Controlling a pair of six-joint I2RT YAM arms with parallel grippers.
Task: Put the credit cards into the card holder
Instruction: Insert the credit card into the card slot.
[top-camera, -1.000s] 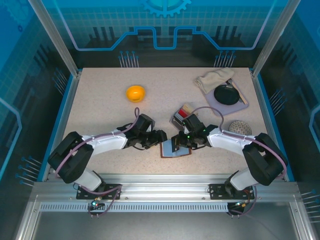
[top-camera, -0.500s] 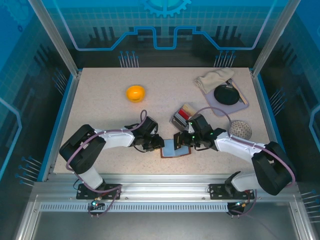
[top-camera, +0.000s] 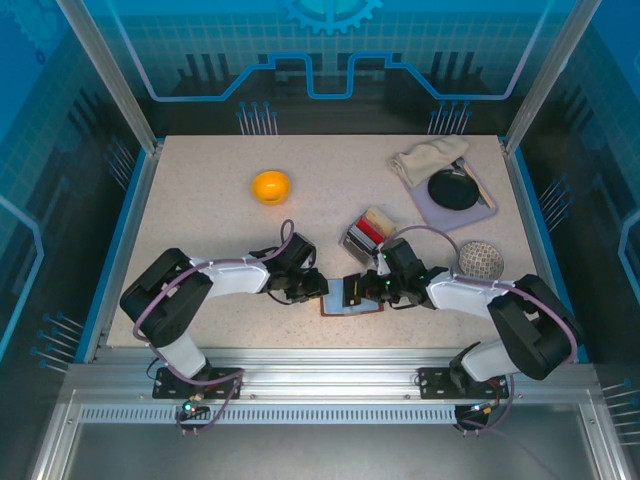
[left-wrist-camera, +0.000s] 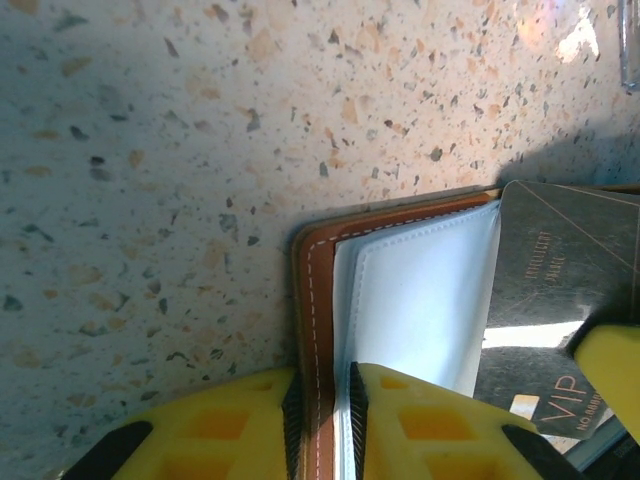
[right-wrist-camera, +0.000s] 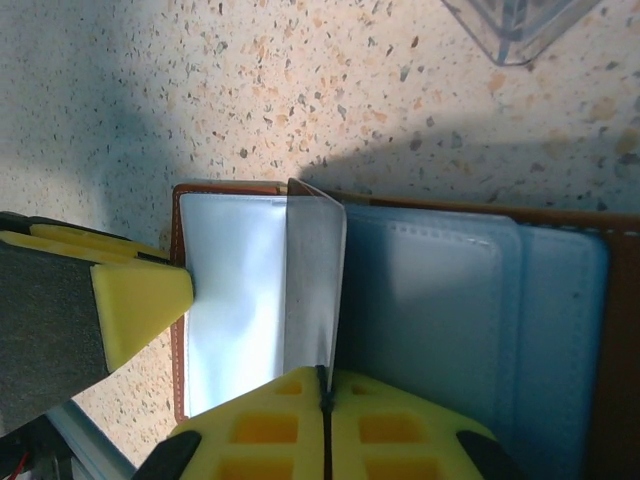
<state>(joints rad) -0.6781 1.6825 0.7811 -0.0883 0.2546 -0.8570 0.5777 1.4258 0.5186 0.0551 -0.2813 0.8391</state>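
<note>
Left arm (top-camera: 235, 277) nearer, jaws on card holder (top-camera: 336, 303)

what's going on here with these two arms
The left end effector is clamped on the edge of the open card holder, steadying it on the table. The right end effector is shut on a dark card, held on edge over the holder's inner pockets, not clearly in a slot yet. The clear tray behind holds more cards.
</note>
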